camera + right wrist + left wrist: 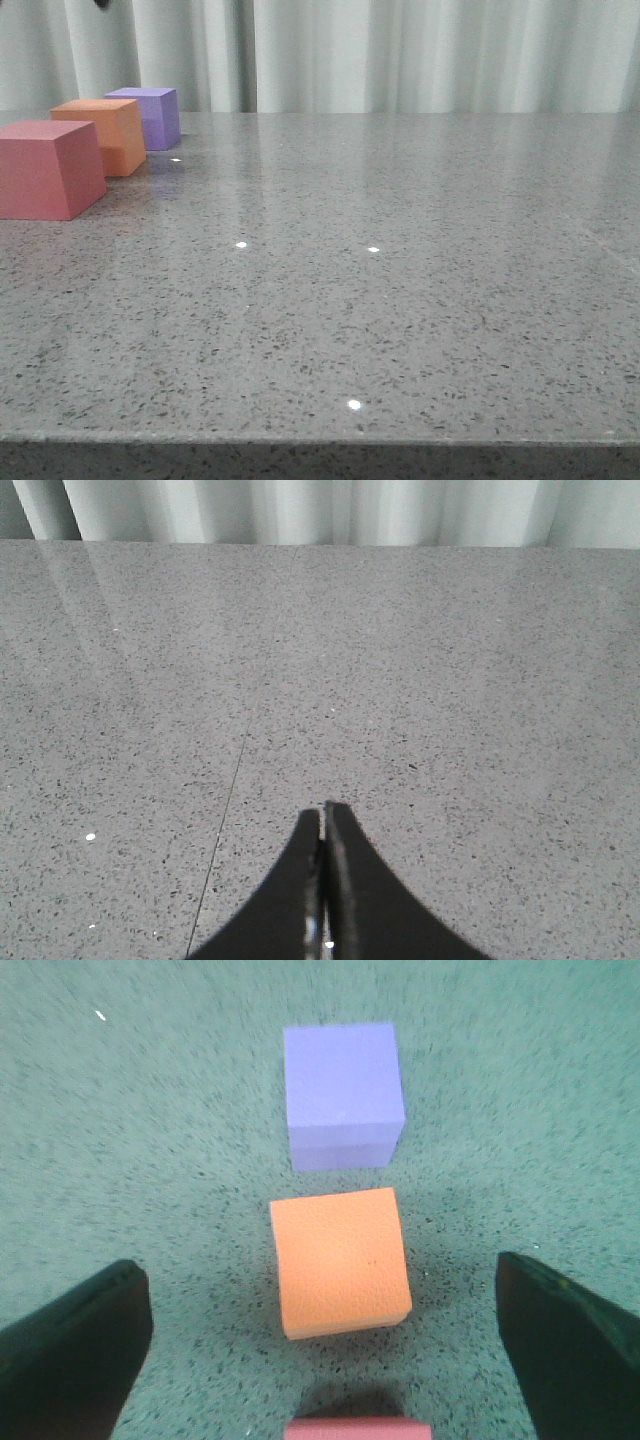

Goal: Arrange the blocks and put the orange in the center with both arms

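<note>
Pinkish-red cube [48, 168] sits far left on the table [400, 300], orange cube [105, 133] then purple cube [150, 115] behind; left hand [320, 1345] spread apart, right hand [323, 825] pressed together.

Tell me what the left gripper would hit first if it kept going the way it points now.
Probably the orange cube: it lies centered between the open left gripper's fingers, apart from both, purple cube beyond. Depth is unclear from this view.
</note>
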`<state>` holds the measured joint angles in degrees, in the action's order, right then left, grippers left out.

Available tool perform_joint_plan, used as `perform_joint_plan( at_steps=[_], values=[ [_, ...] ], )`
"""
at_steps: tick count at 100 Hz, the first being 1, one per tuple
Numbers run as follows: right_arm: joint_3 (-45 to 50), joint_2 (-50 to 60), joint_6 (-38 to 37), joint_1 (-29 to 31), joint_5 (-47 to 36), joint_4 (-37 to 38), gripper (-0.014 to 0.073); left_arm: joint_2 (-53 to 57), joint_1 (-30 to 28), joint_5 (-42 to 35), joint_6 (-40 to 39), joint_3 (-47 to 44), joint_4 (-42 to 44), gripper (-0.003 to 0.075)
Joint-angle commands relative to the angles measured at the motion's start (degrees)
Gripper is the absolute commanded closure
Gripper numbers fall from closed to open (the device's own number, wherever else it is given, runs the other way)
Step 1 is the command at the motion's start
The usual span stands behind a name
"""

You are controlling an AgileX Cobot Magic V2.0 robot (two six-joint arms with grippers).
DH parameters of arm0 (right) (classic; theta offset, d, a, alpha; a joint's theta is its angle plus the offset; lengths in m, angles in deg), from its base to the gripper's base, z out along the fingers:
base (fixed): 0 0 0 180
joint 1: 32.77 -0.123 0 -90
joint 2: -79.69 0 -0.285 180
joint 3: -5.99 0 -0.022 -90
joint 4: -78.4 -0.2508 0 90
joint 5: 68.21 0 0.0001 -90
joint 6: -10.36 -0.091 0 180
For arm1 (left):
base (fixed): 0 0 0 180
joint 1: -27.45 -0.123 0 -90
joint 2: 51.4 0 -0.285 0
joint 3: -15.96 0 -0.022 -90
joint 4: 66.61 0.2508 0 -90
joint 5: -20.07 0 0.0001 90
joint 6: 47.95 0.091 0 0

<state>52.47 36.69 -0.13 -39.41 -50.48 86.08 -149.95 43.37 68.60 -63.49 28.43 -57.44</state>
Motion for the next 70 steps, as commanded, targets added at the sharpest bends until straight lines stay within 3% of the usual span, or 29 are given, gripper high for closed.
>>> perform_joint_plan(
  at_steps=[1,43,70],
  values=[
    [-1.31,0.11,0.5,0.33,-4.21,0.59,0.066,6.79,-0.04,-2.04,-0.16,-0.78,0.91,0.008],
    [-1.31,0.11,0.5,0.33,-4.21,0.59,0.066,33.53,-0.04,-13.31,-0.16,-27.33,1.81,0.008],
    [-1.31,0.11,0.5,0.33,-4.21,0.59,0.066,51.68,-0.04,-16.75,-0.16,-43.7,1.81,0.008]
  ],
)
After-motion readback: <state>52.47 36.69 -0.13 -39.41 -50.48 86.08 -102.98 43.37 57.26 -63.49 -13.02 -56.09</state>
